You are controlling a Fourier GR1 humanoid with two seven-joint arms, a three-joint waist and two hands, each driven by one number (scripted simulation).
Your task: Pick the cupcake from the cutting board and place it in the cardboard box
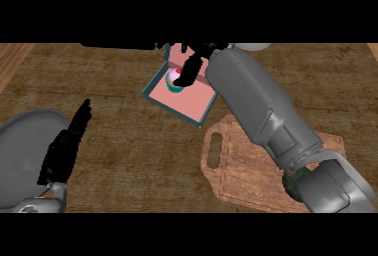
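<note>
Head view: right hand (193, 62) reaching over the cardboard box (171, 102), fingers curled beside the cupcake (176, 80) sitting inside the box. Cutting board (244, 170) just below the box. Left hand (65, 147) far left of the box, fingers straight.

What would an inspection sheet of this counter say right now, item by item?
Surface: brown counter, wood-grained.
Job's things: cupcake inside the cardboard box; cutting board holds no cupcake.
Clutter: dark green object on the board, mostly hidden by the right forearm.
Hands: right hand over the box, at the cupcake, fingers unclear; left hand open, resting at lower left.
Cables: nothing seen.
Surroundings: grey round dish at left edge.
</note>
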